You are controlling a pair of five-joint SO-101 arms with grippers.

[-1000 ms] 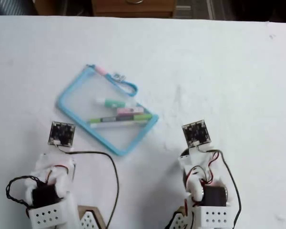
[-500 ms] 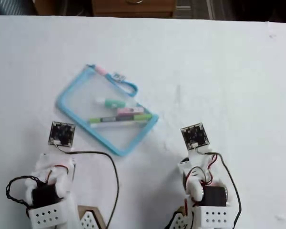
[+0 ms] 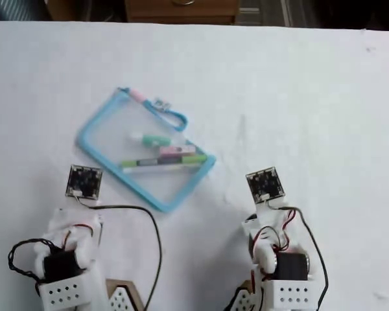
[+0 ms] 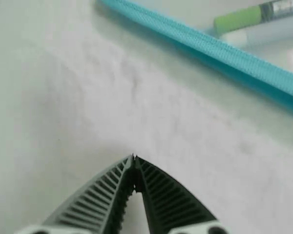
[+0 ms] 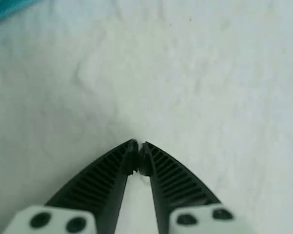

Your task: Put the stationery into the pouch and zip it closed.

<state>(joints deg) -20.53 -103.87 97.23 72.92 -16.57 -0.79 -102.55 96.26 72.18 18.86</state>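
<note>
Holding almost unchanged from a second ago: the right arm's wrist board is sitting a shade nearer its base than before, while the left arm, pouch and pens are staying put. The pouch (image 3: pixel 110 133), clear-faced with a blue border, is lying flat on the white table (image 3: pixel 298 97), left of centre, at about 1 o'clock from the left arm and 10 o'clock from the right arm. Its long axis is running from 10 o'clock to 4 o'clock, with the zipper pull (image 3: pixel 161 103) resting on the long edge facing 1 o'clock. A green-capped marker (image 3: pixel 162 162), a pink piece (image 3: pixel 176 150) and a small green-and-white piece (image 3: pixel 152 138) are lying within the pouch's outline, each stretching roughly 9 to 3 o'clock. The left gripper (image 4: pixel 134 163) is hovering over bare table just short of the pouch's blue edge, jaws pressed together on nothing. The right gripper (image 5: pixel 136 148) is hanging over bare table too, jaws together and empty, well apart from the pouch.
</note>
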